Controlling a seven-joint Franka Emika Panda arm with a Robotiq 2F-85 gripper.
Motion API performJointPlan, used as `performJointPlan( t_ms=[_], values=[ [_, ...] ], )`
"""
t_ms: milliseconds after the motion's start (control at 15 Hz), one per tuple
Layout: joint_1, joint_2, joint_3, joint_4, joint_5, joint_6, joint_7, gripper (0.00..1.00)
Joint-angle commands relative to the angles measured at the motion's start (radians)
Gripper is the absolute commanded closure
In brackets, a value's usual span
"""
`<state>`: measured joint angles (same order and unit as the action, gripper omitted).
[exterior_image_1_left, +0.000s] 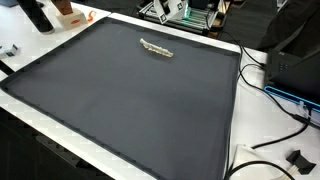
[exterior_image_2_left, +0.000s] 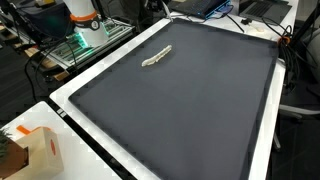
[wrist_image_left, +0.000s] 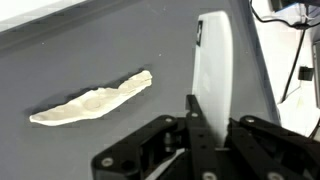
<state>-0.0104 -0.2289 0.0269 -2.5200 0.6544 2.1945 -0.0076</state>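
Softness is what the pale strip (wrist_image_left: 92, 98) suggests: it reads as a twisted, crumpled length of cloth or paper, probably very light and limp, likely to sag or unroll from whichever point is lifted. It looks neither fragile nor slippery, but it lies low against the surface, so fingers would have to come right down to the mat to catch it. Its thicker middle seems the best place to pinch, across the narrow width, so both ends hang evenly.

The strip is off-white to cream, long and thin, slightly curved, with tapering ends and a wrinkled surface. In both exterior views it lies on the dark grey mat (exterior_image_1_left: 130, 100) near the mat's far edge, well apart from everything else (exterior_image_2_left: 156, 57). The mat covers most of a white table (exterior_image_1_left: 255, 125).

In the wrist view the gripper (wrist_image_left: 195, 125) hangs above the mat beside one end of the strip, not touching it; its fingers appear brought together with a flat, white, blade-like thing between them
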Motion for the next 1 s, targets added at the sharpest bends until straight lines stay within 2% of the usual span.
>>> performJointPlan(
  t_ms=[0, 667, 933],
  values=[
    [0.007, -0.041, 0.016, -0.001, -0.128, -0.033, 0.123, 0.99],
    [0.022, -0.053, 0.069, 0.027, -0.395, -0.061, 0.337, 0.99],
    [0.032, -0.050, 0.082, 0.048, -0.454, -0.094, 0.357, 0.99]
  ],
)
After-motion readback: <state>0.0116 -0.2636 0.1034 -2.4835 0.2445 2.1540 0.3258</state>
